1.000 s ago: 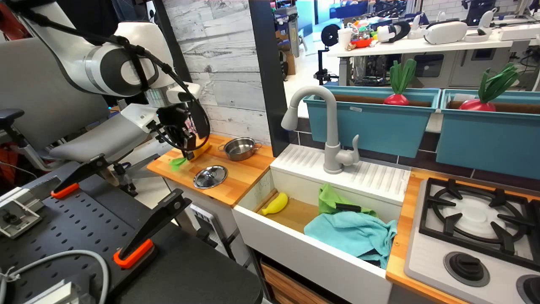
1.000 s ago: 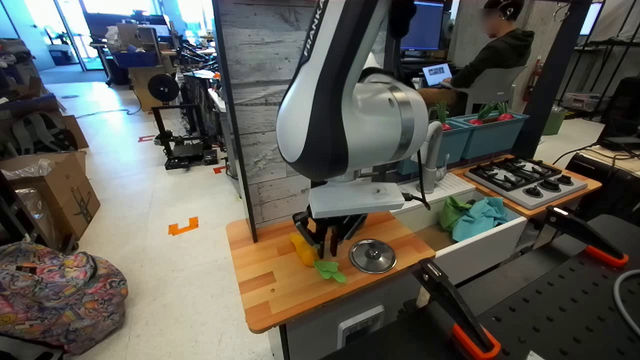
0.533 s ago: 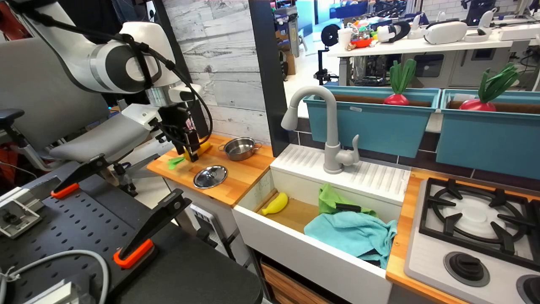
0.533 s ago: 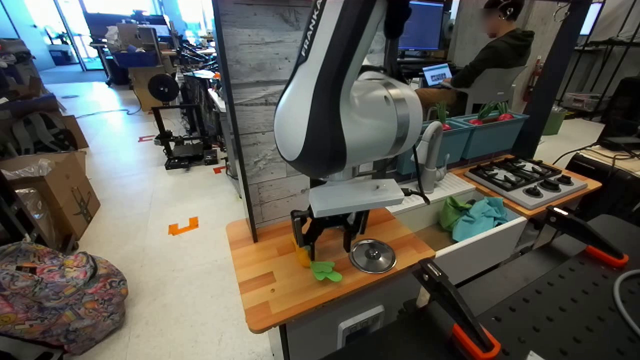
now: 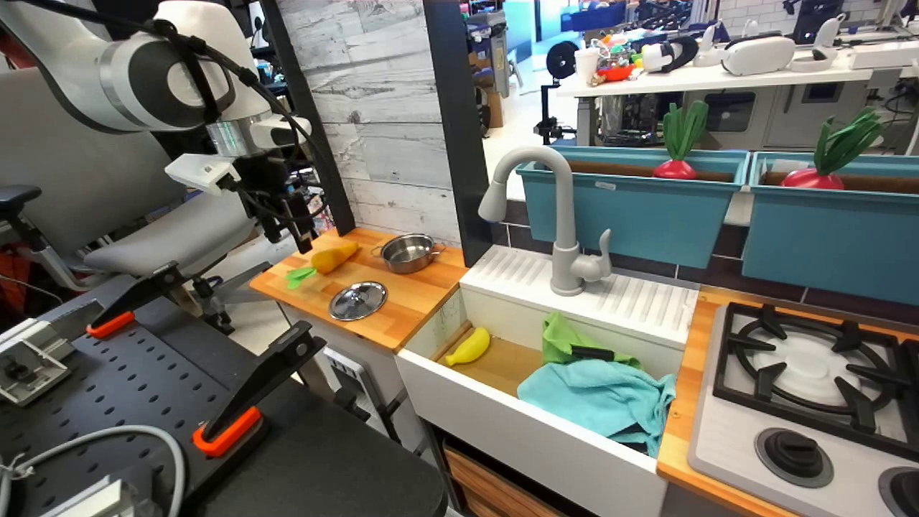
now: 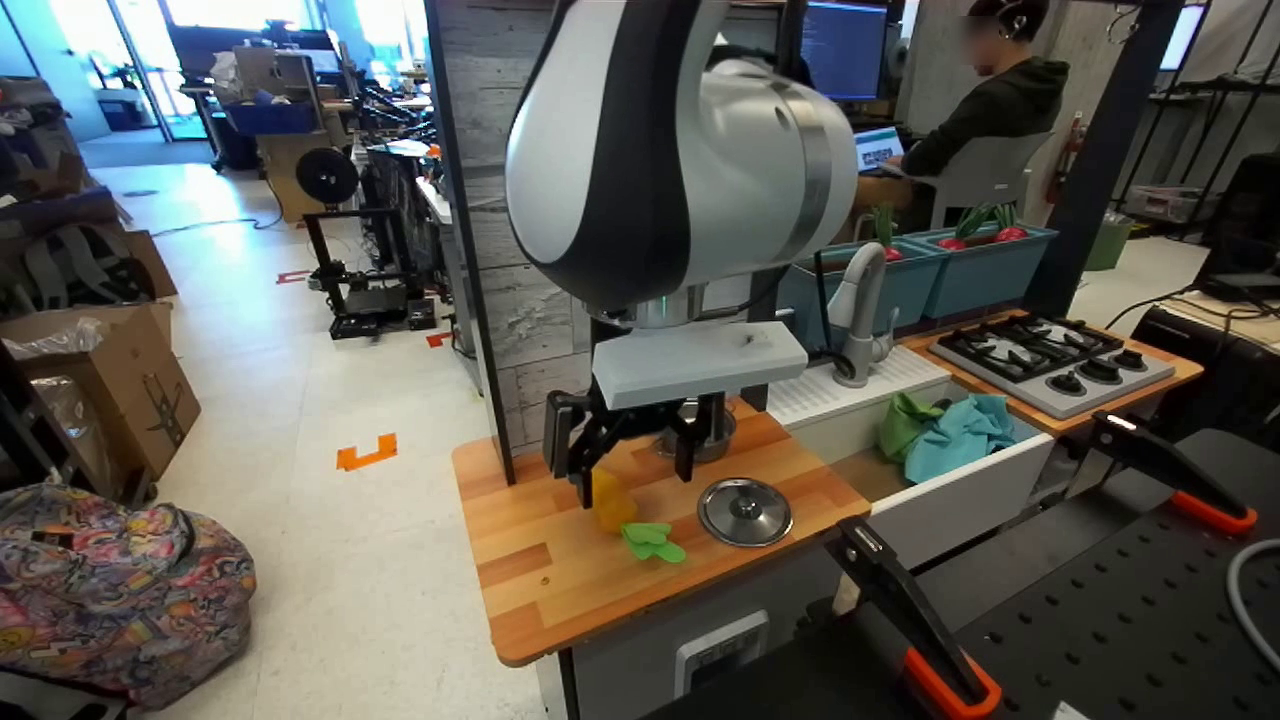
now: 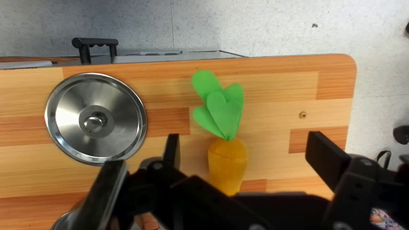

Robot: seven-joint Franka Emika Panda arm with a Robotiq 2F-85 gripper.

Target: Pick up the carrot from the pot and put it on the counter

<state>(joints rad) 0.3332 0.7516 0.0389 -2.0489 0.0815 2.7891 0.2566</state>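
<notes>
Carrot (image 7: 227, 161) lies on its side on the table (image 7: 271, 116), pot (image 5: 408, 255) at its 3 o'clock in an exterior view. My fingers (image 7: 326, 159) hang spread, holding nothing, likely wide to clear the carrot; I'd call it placed.

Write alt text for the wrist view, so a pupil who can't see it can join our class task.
A yellow-orange, green-leaved toy carrot lies on the wooden counter, seen between the robot's open black fingers. At the picture's left lies a round silver lid; part of the pot shows at bottom left.
</notes>
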